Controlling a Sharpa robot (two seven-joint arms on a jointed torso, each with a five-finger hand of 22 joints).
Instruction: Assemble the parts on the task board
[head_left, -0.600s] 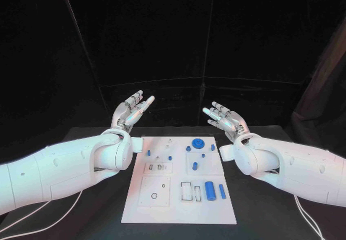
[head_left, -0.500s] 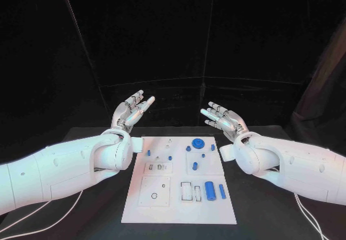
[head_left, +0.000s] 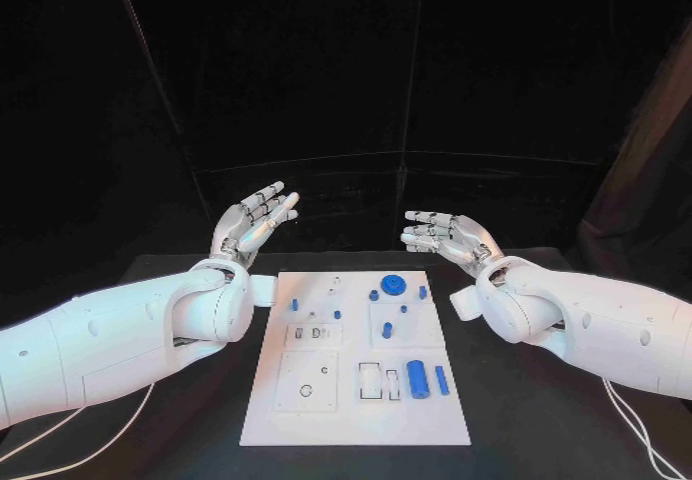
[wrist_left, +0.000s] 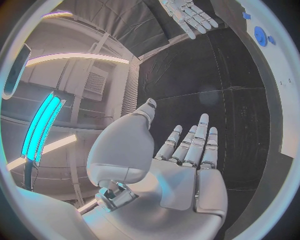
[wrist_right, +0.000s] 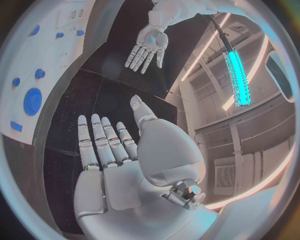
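Right hand (head_left: 444, 237) lower, turned inward (parts (head_left: 418, 380) on task board (head_left: 289, 425))

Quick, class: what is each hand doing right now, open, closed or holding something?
Left hand: open, fingers apart, holding nothing.
Right hand: open, fingers apart, holding nothing.

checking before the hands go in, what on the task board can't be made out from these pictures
- Head view: the small blue parts and outlined recesses on the task board are too small to tell shape or seating.
- Left wrist view: the board is cut off by the circle's rim, beyond the open left hand.
- Right wrist view: the board is bent by the lens and partly cut off, beside the right hand.
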